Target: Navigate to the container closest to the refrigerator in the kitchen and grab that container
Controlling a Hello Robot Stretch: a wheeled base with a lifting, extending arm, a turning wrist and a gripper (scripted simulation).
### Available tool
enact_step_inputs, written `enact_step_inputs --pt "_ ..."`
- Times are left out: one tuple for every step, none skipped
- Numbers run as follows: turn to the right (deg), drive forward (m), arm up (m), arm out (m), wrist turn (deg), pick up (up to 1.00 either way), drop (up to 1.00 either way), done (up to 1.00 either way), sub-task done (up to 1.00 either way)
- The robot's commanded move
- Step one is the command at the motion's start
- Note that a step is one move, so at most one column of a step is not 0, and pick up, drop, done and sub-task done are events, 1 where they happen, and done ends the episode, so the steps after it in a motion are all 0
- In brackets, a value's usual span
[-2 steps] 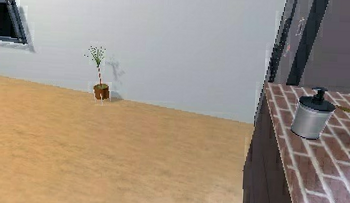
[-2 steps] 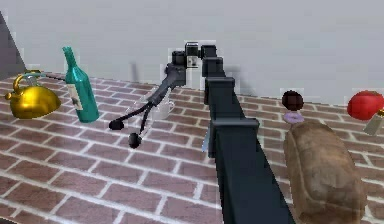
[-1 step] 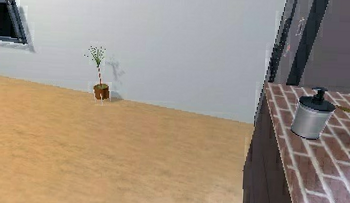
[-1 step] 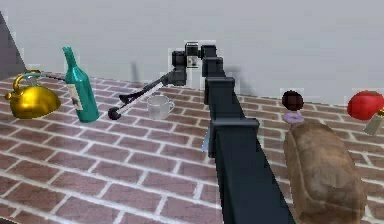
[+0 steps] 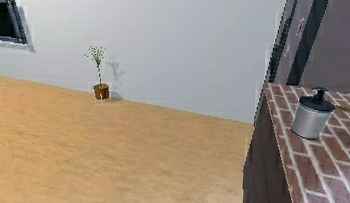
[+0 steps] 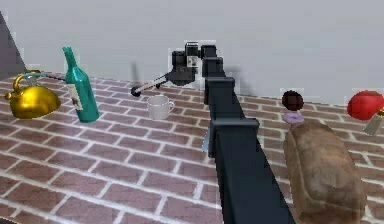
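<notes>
Standing on brick counter (image 6: 100, 150): white mug (image 6: 160, 107) nr claw (image 6: 146, 87), teal bottle (image 6: 80, 85)

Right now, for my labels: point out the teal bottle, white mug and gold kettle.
teal bottle (image 6: 83, 98), arm side view, body.
white mug (image 6: 160, 107), arm side view, side.
gold kettle (image 6: 33, 100), arm side view, belly.

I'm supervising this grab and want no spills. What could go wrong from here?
1. The tall teal bottle stands near the claw; a sideways sweep might tip it.
2. Whether the claw is over or beside the white mug cannot be told, so a descent might knock it.
3. The brown loaf lies close to the arm; a turn might brush it.
</notes>
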Motion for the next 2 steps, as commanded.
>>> enact_step_inputs --pt "0.0 0.00 0.00 0.00 18.0 0.00 0.00 0.00 0.00" --pt "0.0 0.00 -0.16 0.00 0.0 0.00 0.00 0.00 0.00"
